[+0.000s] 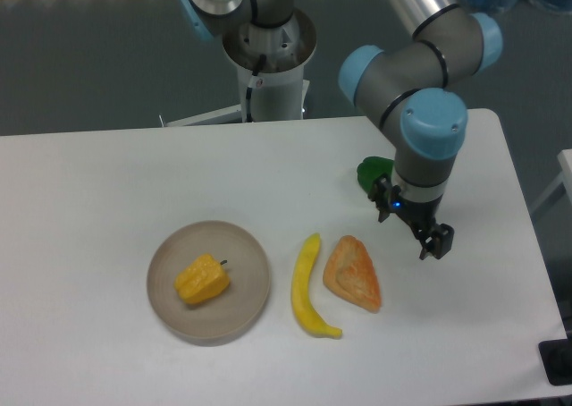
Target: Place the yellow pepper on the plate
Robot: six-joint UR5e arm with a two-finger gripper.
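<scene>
The yellow pepper [202, 279] lies on its side in the middle of the plate [251, 256], a round grey-beige dish at the front left of the white table. My gripper [409, 222] hangs over the table's right side, well to the right of the plate. Its two dark fingers are spread apart with nothing between them. It is open and empty.
A long yellow banana [307, 285] lies just right of the plate. An orange-brown bread-like wedge [354, 274] lies beside it, just below and left of the gripper. A green pepper [373, 170] sits behind the gripper, partly hidden by it. The arm's base [268, 57] stands at the back.
</scene>
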